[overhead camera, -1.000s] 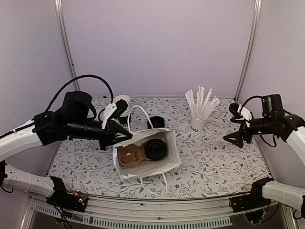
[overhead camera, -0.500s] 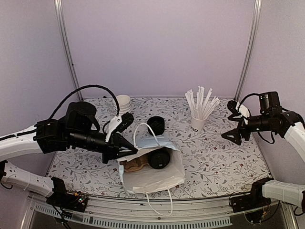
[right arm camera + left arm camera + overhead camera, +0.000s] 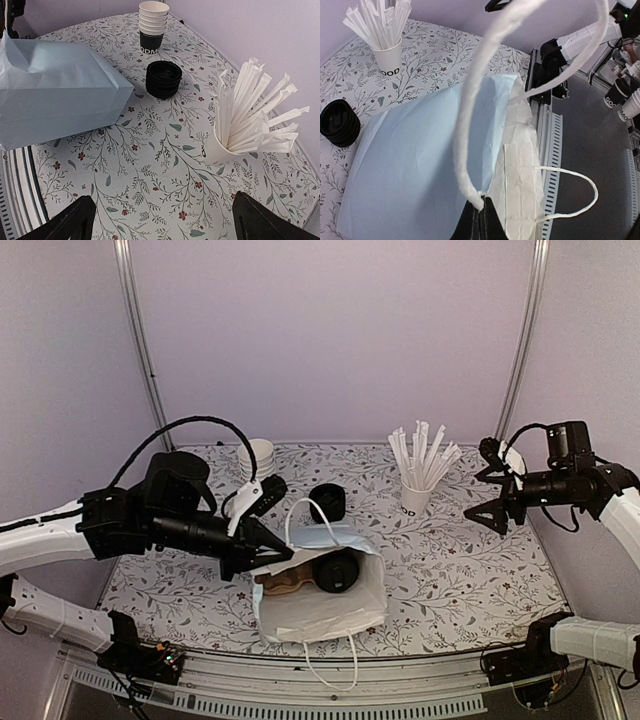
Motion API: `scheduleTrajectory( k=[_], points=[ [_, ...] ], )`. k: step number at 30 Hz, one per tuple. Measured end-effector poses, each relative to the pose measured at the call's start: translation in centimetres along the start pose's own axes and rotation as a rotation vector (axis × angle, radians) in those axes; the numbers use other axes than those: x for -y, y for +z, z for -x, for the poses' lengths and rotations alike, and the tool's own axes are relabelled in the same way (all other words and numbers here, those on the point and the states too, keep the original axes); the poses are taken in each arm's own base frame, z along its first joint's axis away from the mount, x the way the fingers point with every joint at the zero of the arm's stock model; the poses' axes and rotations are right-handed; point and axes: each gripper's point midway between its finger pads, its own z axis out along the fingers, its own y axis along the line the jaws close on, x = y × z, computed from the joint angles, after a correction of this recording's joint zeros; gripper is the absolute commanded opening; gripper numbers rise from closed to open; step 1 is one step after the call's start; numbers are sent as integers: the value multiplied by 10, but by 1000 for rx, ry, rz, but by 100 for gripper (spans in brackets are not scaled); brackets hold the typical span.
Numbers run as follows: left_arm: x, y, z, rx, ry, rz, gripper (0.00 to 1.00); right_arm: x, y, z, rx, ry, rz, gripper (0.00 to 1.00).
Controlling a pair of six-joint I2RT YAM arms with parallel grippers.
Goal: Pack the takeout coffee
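Observation:
The takeout coffee (image 3: pixel 337 572), a black-lidded cup, sits inside the white paper bag (image 3: pixel 320 605) beside a brown cup carrier (image 3: pixel 283 583). My left gripper (image 3: pixel 281 554) is shut on the bag's rim at the base of its rope handle. In the left wrist view the closed gripper (image 3: pixel 480 214) pinches the bag (image 3: pixel 420 160) where the handle (image 3: pixel 470 125) joins it; the cup is hidden there. My right gripper (image 3: pixel 488 490) is open and empty, raised over the table's right side. In the right wrist view this gripper (image 3: pixel 167 220) hovers above the floral cloth, apart from the bag (image 3: pixel 55 90).
A stack of black lids (image 3: pixel 328 502) lies behind the bag, with nested cups (image 3: pixel 260 457) at the back left. A white cup of wrapped straws (image 3: pixel 415 498) stands right of centre. All three show in the right wrist view: lids (image 3: pixel 163 80), cups (image 3: pixel 152 30), straws (image 3: pixel 225 145).
My left gripper has shifted the bag slightly right and nearer. My right gripper has risen a little.

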Motion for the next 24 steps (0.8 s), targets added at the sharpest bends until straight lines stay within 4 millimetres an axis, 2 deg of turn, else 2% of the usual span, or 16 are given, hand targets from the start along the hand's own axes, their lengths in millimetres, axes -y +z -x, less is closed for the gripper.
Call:
scheduleTrajectory(
  k=[4,6,8,12,14,16,18,22,24],
  points=[
    [-2,3,2,6,2,6,0,-5,-9,26,56,-5,61,99],
    [-3,5,2,5,0,11,0,-10,-15,47,93,-21,104,96],
    [-5,7,1,0,-6,15,0,-18,-23,77,147,-72,158,92],
    [-10,9,5,1,-25,24,0,-54,-32,136,231,-216,313,85],
    [-14,10,10,10,-36,31,0,-75,-28,153,248,-283,386,82],
    [-17,10,13,16,-52,37,0,-97,-17,159,236,-347,456,80],
    [-20,12,15,21,-67,40,0,-127,1,156,187,-421,529,74],
    [-23,18,14,12,-102,37,0,-187,31,132,54,-579,650,69],
    [-23,20,13,10,-114,33,0,-208,39,121,-2,-653,679,67]
  ],
)
